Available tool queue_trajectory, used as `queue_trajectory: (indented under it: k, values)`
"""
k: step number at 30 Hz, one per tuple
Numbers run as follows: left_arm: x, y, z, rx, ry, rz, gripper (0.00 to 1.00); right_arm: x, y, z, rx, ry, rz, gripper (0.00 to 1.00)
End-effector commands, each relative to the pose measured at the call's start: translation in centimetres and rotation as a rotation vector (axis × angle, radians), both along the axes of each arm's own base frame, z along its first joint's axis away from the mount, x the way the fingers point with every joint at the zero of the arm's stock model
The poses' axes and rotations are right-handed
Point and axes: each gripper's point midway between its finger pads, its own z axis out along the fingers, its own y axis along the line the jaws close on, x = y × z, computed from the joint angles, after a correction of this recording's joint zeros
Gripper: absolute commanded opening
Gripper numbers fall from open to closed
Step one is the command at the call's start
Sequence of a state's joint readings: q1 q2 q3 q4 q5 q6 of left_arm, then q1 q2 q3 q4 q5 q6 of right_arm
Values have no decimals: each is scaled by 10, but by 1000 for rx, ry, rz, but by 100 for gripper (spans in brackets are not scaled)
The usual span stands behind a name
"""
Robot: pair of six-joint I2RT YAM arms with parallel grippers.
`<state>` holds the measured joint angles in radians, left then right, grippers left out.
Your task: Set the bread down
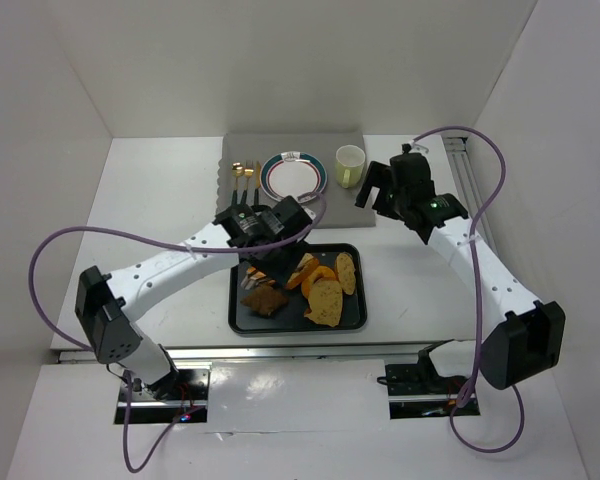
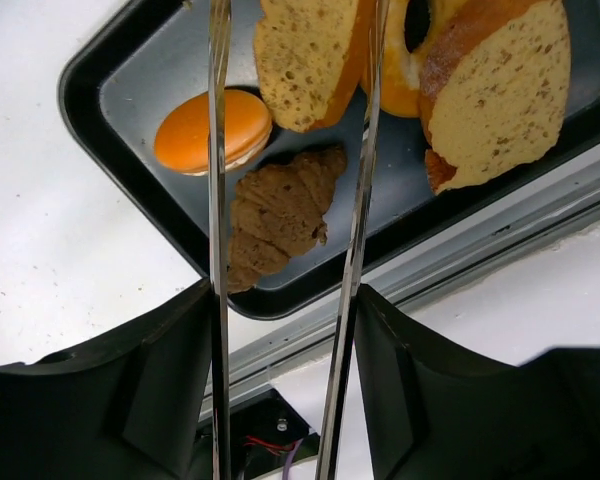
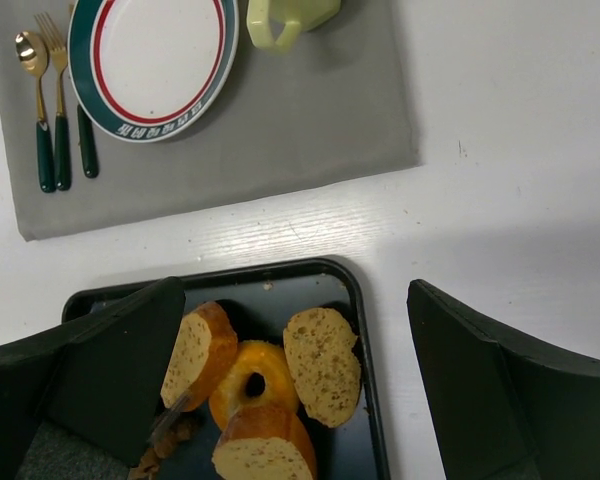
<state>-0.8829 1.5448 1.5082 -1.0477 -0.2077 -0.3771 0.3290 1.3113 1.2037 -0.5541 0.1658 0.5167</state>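
A black tray [image 1: 234, 300] holds several breads: a bread slice [image 2: 305, 60], a ring doughnut [image 2: 405, 60], a larger slice [image 2: 500, 95], an orange bun [image 2: 212, 130] and a brown chocolate croissant [image 2: 280, 215]. My left gripper [image 1: 265, 222] is part open around metal tongs [image 2: 218, 200] over the tray's left half. The tong blades stand apart, either side of the croissant, and reach up to the bread slice. My right gripper [image 1: 385, 190] is open and empty, above the table near the tray's far right corner. Its fingers [image 3: 500, 390] frame the tray [image 3: 368, 350].
A grey placemat [image 1: 250, 150] lies behind the tray with a white plate with red and green rings [image 1: 293, 176], a pale yellow cup [image 1: 350, 165] and a gold spoon and fork [image 1: 243, 180]. The table's front edge and a metal rail [image 2: 460, 250] run just below the tray.
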Motion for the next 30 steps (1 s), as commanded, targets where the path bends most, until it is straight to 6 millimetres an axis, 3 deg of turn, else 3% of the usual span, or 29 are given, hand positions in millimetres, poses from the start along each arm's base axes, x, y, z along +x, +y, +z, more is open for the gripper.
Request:
queue_trajectory:
  k: [1,9,11,14,15,19,21,25,30]
  values:
    - [9,-8,2,18,-38,26,67,-2,-7,10,-3,-36,-25,100]
    - [6,-19,-25,41,25,10,67,-5,-10,5,-16,-19,-33,100]
    - [6,-20,-29,49,31,10,64,-6,-11,1,-19,-10,-33,100]
    - [7,-17,-33,82,36,7,50,-6,-11,1,-19,-10,-33,100]
    - [8,-17,-31,86,35,-1,41,-6,-11,1,-19,-10,-33,100]
    - [4,-22,-26,62,54,-23,35,-5,-10,-3,-23,0,-33,100]
    - [4,-22,-20,59,52,-23,26,-5,-9,-3,-17,2,-26,100]
    - [8,-20,-3,49,19,-2,2,-5,-9,-3,-17,2,-26,100]
    - [9,-19,19,17,-13,12,0,-6,-7,-3,-4,5,-23,100]
